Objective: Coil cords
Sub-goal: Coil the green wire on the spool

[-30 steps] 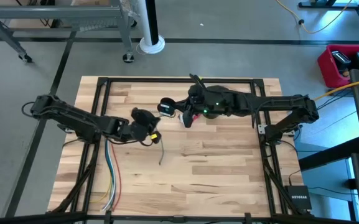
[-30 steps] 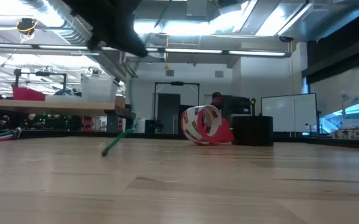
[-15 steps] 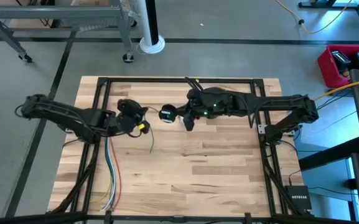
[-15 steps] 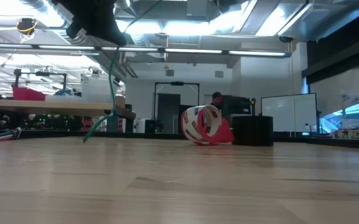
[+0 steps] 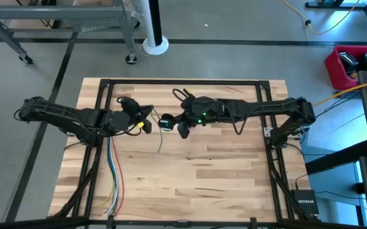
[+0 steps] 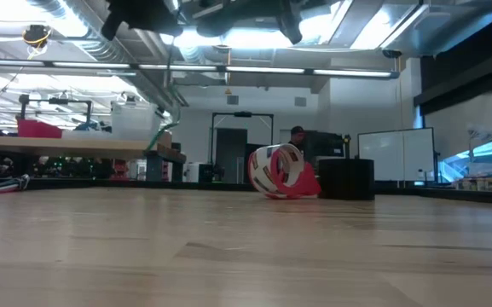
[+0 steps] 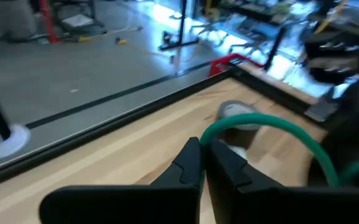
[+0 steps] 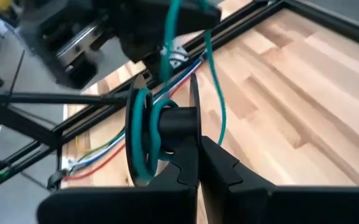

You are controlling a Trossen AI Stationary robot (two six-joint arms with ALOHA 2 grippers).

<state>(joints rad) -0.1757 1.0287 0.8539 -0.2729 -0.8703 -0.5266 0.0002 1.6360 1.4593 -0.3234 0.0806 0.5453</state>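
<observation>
Both grippers [image 5: 146, 121] [image 5: 170, 124] mid-table, the left clamped on the cord [image 5: 159, 137], the right on the black spool's rim.

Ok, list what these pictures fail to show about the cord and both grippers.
- High view: the cord shows only as a thin hanging tail; its coils are too small to count.
- Low view: the left gripper and right gripper are cut off by the top edge; only the cord's hanging tail is in sight.
- Left wrist view: blur hides the cord's far end.

Both arms cut off by the low view's top edge; cord [image 7: 272, 127] blurred past the left pincer [image 7: 203, 163].
</observation>
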